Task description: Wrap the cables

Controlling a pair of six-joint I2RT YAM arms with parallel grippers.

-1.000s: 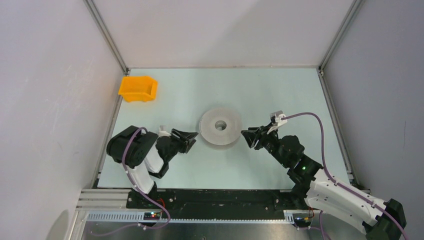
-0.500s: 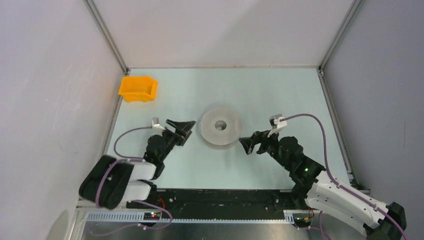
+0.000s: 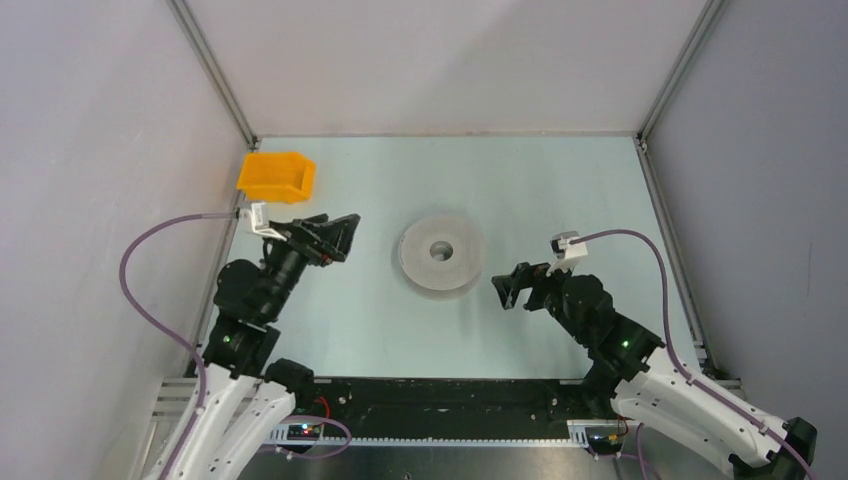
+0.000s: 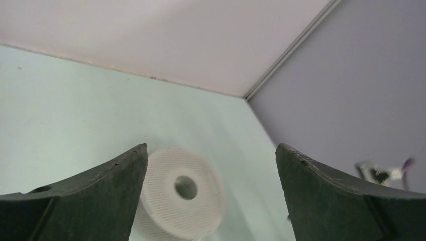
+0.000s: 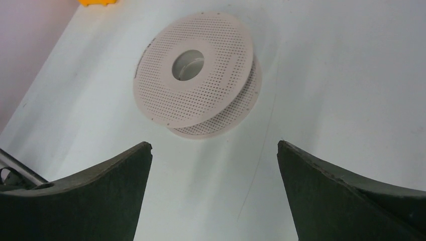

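Note:
A white perforated spool (image 3: 441, 254) lies flat in the middle of the table. My left gripper (image 3: 345, 238) hovers left of it, open and empty, apart from the spool (image 4: 201, 211), which shows low between its fingers (image 4: 211, 146). My right gripper (image 3: 502, 290) stands open to the spool's right and a little nearer, with nothing in it. In the right wrist view a single hair-thin dark cable (image 5: 253, 173) runs over the table from beside the spool (image 5: 221, 85) down between the open fingers (image 5: 214, 143). No cable shows in the top view.
An orange bin (image 3: 276, 176) sits at the back left corner of the table, just behind the left gripper. Metal frame posts and white walls close in the table on three sides. Purple hoses loop off both wrists.
Both grippers have opened. The left arm swung away from the spool, left and toward the back. The right gripper drew back slightly from the spool's edge.

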